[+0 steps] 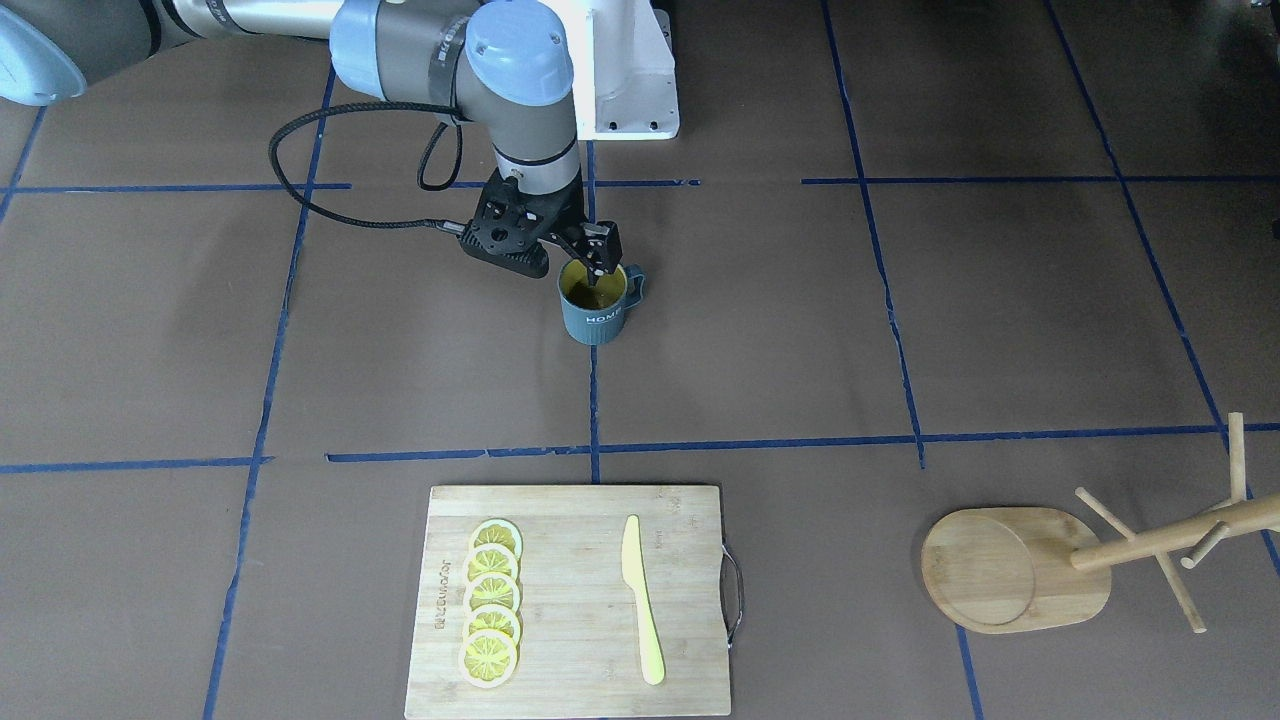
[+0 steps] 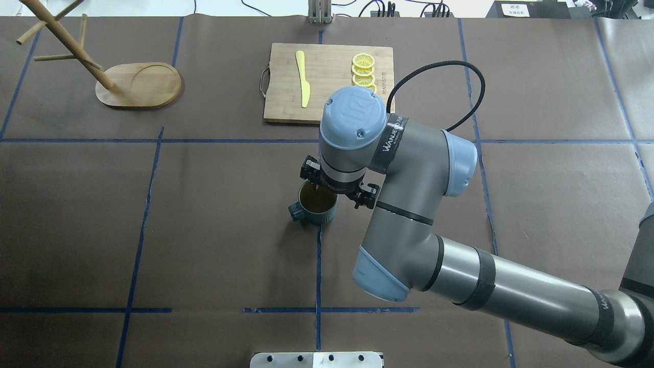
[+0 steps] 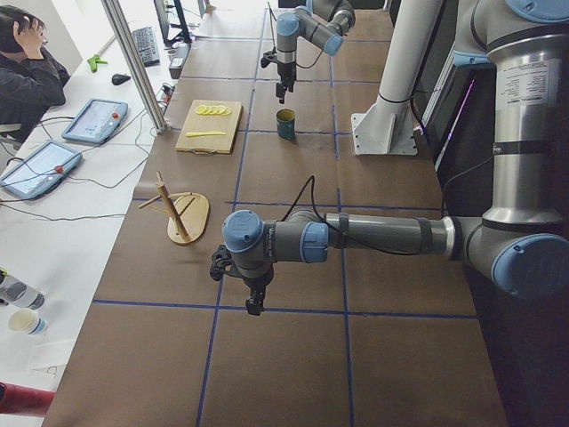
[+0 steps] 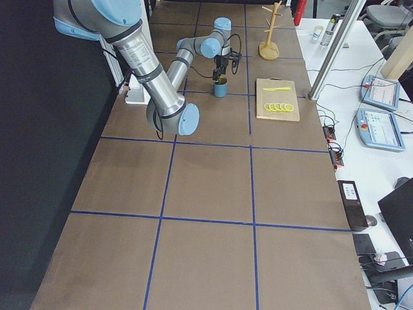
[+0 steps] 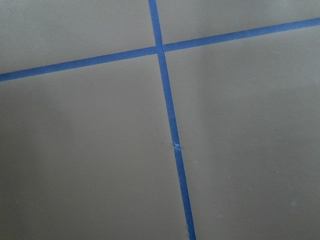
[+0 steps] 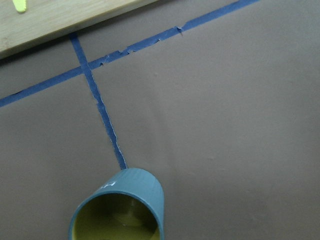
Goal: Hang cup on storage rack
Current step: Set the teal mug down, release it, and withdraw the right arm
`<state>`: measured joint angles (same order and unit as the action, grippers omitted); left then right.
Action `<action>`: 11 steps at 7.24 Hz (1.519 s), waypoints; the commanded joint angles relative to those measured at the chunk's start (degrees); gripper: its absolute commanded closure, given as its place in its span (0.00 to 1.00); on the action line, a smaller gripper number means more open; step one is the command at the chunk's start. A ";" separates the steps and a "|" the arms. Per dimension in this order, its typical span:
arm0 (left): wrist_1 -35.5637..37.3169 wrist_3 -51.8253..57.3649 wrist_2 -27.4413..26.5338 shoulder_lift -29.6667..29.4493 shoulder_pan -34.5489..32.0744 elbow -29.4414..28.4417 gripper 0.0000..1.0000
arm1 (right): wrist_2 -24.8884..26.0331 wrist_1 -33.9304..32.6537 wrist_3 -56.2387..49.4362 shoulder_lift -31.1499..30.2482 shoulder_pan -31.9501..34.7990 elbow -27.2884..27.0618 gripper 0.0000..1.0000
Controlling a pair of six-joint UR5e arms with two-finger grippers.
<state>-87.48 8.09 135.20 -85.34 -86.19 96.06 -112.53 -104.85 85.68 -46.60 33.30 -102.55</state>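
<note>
Jaws on the right gripper (image 1: pixel 600 268) hang directly over the mouth of the cup (image 1: pixel 598 318), and they are wide apart. From the front-facing camera the dark fingers (image 1: pixel 600 255) merge into one shape, and the right wrist camera shows none of them. The fingertips stop above the rim.

The cup stands upright on the brown table (image 1: pixel 900 330), on a blue tape line (image 1: pixel 593 400) near the robot's base. Its small handle is turned toward the robot's left and its white "HOME" lettering faces your side. Through the wrist camera you see the yellow inside right down to the bottom.

The left gripper (image 3: pixel 253 301) points down above the table toward the end on the robot's left. It shows only in the side camera, and its jaws stand wide open too.

The storage rack (image 2: pixel 76 53) stands upright on its rounded base at the far left corner as the robot sees it, well apart from the cup. On your edge of the table, a wooden cutting board (image 1: pixel 570 650) carries five overlapping lemon slices (image 1: pixel 492 590) in a row, with a yellow knife (image 1: pixel 640 600) lying beside them.
</note>
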 commanded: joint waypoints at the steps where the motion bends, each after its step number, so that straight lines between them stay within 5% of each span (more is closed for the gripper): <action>1: -0.06 0.00 -0.55 0.00 0.06 0.00 0.00 | -7.58 -2.55 -16.42 -8.63 9.89 -7.99 0.00; 7: -0.93 -0.18 0.05 -0.79 0.15 0.18 0.00 | -17.96 -2.12 -79.51 -35.10 37.67 -5.23 0.00; 11: -8.41 -0.35 -0.20 -0.79 0.24 0.18 0.00 | -20.62 10.86 -90.60 -55.58 49.29 -5.12 0.00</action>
<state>-94.30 7.77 135.10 -86.13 -86.03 96.21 -133.07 -98.31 -3.55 -96.12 79.44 -107.65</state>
